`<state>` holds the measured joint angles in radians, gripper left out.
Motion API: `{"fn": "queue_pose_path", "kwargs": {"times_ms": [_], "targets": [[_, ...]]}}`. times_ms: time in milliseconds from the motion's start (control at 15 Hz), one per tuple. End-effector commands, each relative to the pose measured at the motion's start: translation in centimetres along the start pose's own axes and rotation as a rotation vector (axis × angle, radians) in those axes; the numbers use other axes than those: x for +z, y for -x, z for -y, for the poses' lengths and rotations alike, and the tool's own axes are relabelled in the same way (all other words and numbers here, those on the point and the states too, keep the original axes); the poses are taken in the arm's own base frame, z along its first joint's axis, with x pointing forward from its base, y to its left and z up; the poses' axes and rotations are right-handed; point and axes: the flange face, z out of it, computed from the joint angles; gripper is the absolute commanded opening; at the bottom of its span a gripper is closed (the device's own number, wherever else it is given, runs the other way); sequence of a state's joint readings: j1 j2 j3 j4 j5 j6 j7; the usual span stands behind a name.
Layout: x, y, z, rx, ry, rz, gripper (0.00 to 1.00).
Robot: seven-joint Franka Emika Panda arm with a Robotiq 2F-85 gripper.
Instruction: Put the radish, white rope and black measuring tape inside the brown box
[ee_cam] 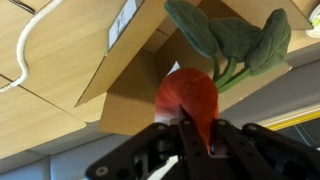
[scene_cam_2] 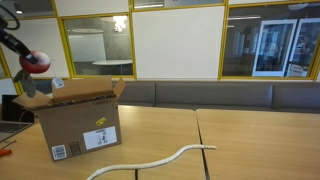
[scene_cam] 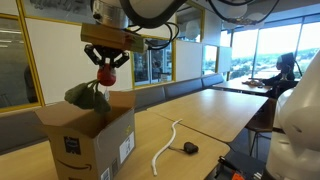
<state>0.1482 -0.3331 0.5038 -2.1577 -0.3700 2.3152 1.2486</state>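
White rope (scene_cam_2: 160, 159) on wooden table (scene_cam_2: 260, 140)

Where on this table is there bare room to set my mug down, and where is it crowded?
Free: the table between the brown box, the bench and the white rope, and everything beyond the seam. Crowded: above the box, where the gripper holds the radish, and around the black measuring tape beside the rope.

No word or number can be read in any view. The brown box (scene_cam: 85, 130) bears a black curved-arrow logo (scene_cam: 69, 149) on one side in an exterior view, and white labels (scene_cam_2: 98, 138) on another (print too small to read).
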Motion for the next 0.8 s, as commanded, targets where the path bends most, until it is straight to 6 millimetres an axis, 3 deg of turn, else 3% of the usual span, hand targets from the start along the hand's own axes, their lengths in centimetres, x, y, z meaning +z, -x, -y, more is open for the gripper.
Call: {"fn": "queue_pose_path", "kwargs": {"times_ms": [0, 400, 667, 733], "targets": [[4.1, -5.3, 0.8, 0.013, -0.001, 0.012, 0.06], [14.7, -8.8, 0.2, 0.031, -0.066, 0.137, 0.06], [20.6, -10.2, -1.7, 0.071, -0.075, 0.226, 0.06], [22.0, -10.4, -2.3, 0.087, -0.068, 0.251, 0.20]]}}
